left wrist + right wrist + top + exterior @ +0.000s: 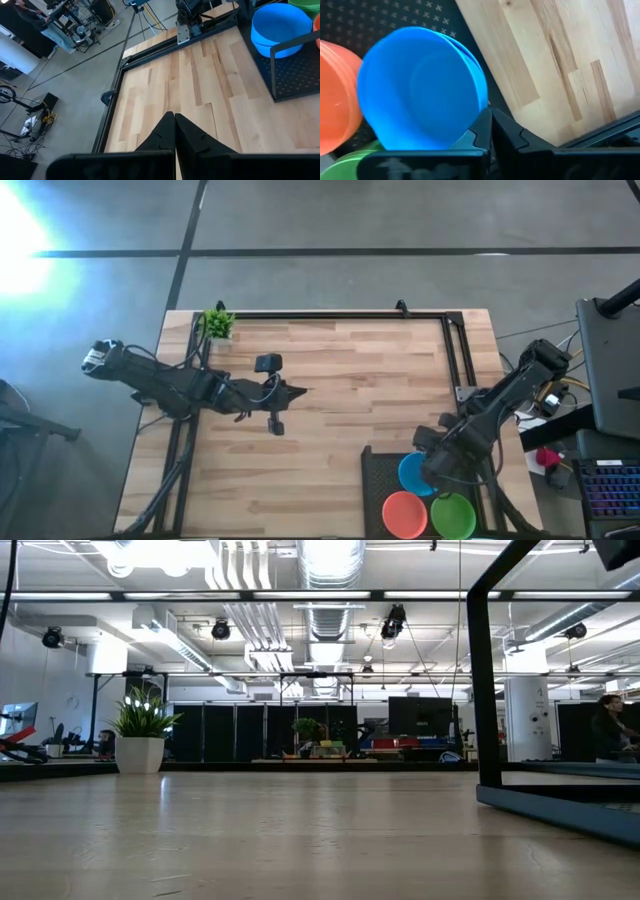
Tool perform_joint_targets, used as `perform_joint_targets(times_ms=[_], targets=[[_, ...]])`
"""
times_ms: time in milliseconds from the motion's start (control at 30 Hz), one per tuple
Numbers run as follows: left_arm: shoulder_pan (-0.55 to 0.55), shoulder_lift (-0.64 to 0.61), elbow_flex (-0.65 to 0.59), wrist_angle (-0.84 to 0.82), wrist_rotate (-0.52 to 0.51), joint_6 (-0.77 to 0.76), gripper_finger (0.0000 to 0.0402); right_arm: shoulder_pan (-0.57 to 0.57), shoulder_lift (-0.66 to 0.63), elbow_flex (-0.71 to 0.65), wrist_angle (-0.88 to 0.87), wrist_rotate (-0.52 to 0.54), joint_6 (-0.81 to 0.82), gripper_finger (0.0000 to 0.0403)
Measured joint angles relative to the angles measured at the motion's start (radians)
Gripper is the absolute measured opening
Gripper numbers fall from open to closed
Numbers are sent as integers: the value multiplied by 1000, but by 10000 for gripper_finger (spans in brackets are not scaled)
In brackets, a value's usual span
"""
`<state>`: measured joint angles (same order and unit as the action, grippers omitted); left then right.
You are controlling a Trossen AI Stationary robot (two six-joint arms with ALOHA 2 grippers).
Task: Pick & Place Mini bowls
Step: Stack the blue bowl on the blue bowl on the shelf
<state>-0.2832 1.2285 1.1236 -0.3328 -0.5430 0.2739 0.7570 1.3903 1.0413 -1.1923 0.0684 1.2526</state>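
Note:
A stack of blue mini bowls [408, 471] sits in a black perforated tray [380, 470] at the table's near right, beside an orange stack [404, 513] and a green stack [453, 515]. My right gripper [430, 468] hangs over the tray, shut, with its fingertips [491, 114] right at the rim of the blue bowls [420, 90]. The orange bowls [335, 95] and green bowls [345, 167] lie closer to the table's near edge. My left gripper [297, 392] is shut and empty above the bare wood at the table's middle left [174, 117]. The blue bowls also show in its wrist view [280, 25]. My right gripper's shut fingers meet at the blue top bowl's rim [484, 102], on the side toward the bare table, coming from above. The fingers themselves hide the spot, so I cannot tell whether the rim is between them or only beside them.
A small green potted plant [217, 323] stands at the far left corner and also shows in the low view [140, 735]. A black metal frame [455, 340] runs along the table's far and right sides. Bare wood lies between the arms.

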Motion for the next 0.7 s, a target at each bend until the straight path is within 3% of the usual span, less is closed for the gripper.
perform_joint_targets(times_ms=[400, 700], targets=[[2, 0, 0, -1, 0, 8, 0, 0, -7, 10, 0, -24, 3, 8], [6, 0, 0, -5, 0, 8, 0, 0, -7, 33, 8, 14, 2, 8]])
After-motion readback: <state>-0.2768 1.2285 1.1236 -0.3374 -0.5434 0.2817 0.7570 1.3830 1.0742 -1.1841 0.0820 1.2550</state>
